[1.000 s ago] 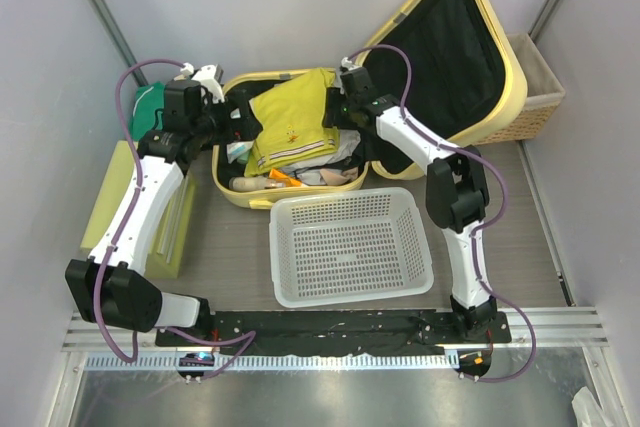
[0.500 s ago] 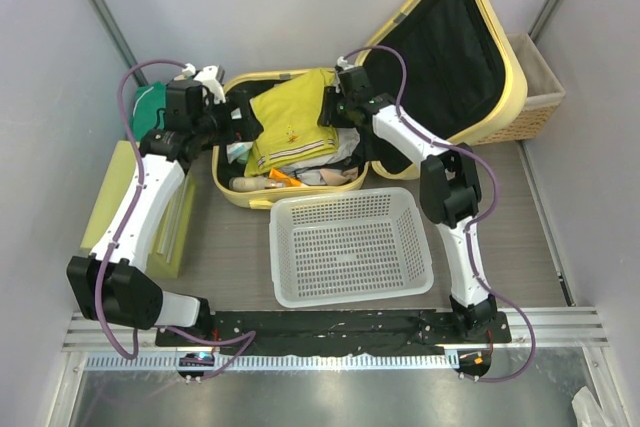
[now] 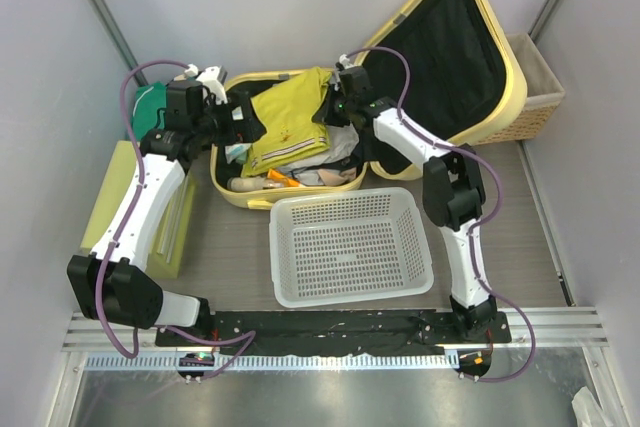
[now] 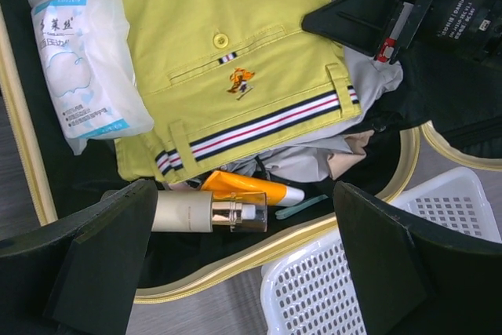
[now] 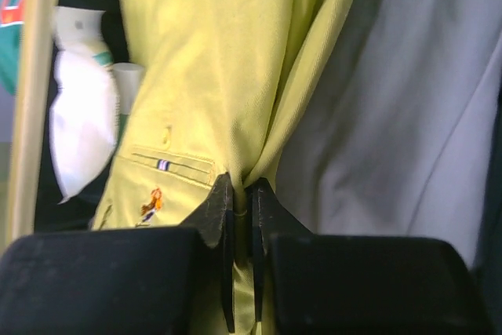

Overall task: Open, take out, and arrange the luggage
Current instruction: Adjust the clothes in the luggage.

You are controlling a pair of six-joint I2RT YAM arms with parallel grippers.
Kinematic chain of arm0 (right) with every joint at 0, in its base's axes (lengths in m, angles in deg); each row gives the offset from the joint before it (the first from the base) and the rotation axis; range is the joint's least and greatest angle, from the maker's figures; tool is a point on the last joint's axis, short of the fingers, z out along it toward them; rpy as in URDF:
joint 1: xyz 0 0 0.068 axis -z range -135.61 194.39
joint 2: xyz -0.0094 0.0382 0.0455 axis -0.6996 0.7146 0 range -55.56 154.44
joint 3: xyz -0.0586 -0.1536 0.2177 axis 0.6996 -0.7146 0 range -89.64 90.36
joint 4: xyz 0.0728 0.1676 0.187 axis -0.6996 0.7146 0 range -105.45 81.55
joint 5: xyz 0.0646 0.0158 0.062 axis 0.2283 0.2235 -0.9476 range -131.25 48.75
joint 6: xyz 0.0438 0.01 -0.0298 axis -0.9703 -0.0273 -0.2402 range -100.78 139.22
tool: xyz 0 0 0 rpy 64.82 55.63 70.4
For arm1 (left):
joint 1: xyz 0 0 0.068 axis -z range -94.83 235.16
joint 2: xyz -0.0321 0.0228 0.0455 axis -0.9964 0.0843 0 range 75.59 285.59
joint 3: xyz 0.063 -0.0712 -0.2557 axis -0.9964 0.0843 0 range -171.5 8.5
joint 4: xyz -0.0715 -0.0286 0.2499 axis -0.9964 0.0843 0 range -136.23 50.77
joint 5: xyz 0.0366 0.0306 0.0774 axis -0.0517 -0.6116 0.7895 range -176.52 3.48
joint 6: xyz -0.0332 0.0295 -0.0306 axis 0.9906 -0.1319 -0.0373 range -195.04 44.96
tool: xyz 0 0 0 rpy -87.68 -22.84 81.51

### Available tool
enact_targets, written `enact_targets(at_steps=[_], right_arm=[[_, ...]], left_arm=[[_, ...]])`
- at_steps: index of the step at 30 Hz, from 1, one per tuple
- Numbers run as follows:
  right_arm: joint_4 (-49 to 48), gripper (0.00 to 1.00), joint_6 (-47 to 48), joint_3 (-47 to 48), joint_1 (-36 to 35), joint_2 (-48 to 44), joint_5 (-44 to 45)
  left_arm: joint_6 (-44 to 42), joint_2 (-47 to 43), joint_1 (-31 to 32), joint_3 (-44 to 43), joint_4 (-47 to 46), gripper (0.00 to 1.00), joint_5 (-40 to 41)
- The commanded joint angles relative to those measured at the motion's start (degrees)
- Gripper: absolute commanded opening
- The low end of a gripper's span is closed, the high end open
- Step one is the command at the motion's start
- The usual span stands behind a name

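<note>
Since a second ago the right gripper [image 5: 243,194] has been closing, and its fingers are now pinching together on a fold of the yellow garment [image 4: 235,37] at the garment's right edge. The right arm has also been edging slightly left. The left gripper [image 4: 243,194] is still hanging over the left half of the packed shell with its fingers spread wide, touching nothing.

The luggage [image 3: 513,72] is lying open at the far middle of the table [image 3: 230,257], reaching toward the far right corner. It is a large pale yellow hard-shell case with rounded corners and black fabric lining. Its packed half is sitting flat with the mouth facing up. The lid is standing up from that half's right side and leaning away to the far right, with its black lining facing left and toward the arms. The hinge side is running from near to far. From above the flat half looks almost as wide as it is deep, so I cannot tell which way its long axis runs.

Inside, the garment is lying on top, with a white pack [image 4: 86,52] at its left. A cream bottle [image 4: 188,211] and an orange tube [image 4: 243,187] are lying along the near wall. A white basket [image 3: 350,247] is sitting just in front of the case, and a wicker basket [image 3: 540,97] is standing behind the lid.
</note>
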Motion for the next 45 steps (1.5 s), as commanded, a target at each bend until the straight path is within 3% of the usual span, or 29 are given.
enact_targets(at_steps=[1,9,18,24,30,33,34,37,41,45], right_arm=[[-12.22,0.01,-5.48,-5.52,-4.02,-12.76,0.42],[-24.17,0.01,-8.38,-23.73,-6.66,-30.77,16.51],[-26.29,0.01,-10.40,-40.78,-14.56,-45.11,34.16],[-30.77,0.01,-15.14,-57.55,-24.40,-54.96,48.58],[-29.55,0.01,-22.26,-62.77,-28.20,-54.97,48.53],[-26.74,0.15,-21.84,-60.94,-28.72,-52.78,44.13],[-24.47,0.33,-21.22,-60.31,-29.07,-52.68,43.69],[-19.98,0.59,-18.77,-59.69,-31.27,-54.43,47.79],[-19.79,0.70,-13.40,-63.46,-34.87,-60.23,53.42],[-20.40,0.72,-4.71,-64.35,-35.84,-64.89,53.97]], left_arm=[[-0.07,-0.52,0.09,-0.98,-1.82,1.00,-3.67],[0.72,-0.78,0.17,-1.06,-2.00,1.00,-4.46],[1.95,-3.85,4.21,2.80,-3.75,1.00,-4.72],[9.06,-10.78,4.83,15.42,-8.32,1.00,-0.61],[14.96,-15.01,4.92,24.50,-13.42,1.00,1.60],[15.92,-15.72,4.83,26.79,-13.43,1.00,2.57],[16.19,-16.50,4.92,27.32,-13.43,1.00,3.09],[17.77,-17.82,4.92,29.69,-14.91,1.00,4.41],[21.98,-20.02,4.92,33.12,-18.78,1.00,3.54],[24.71,-20.20,4.83,36.02,-21.59,1.00,2.75]])
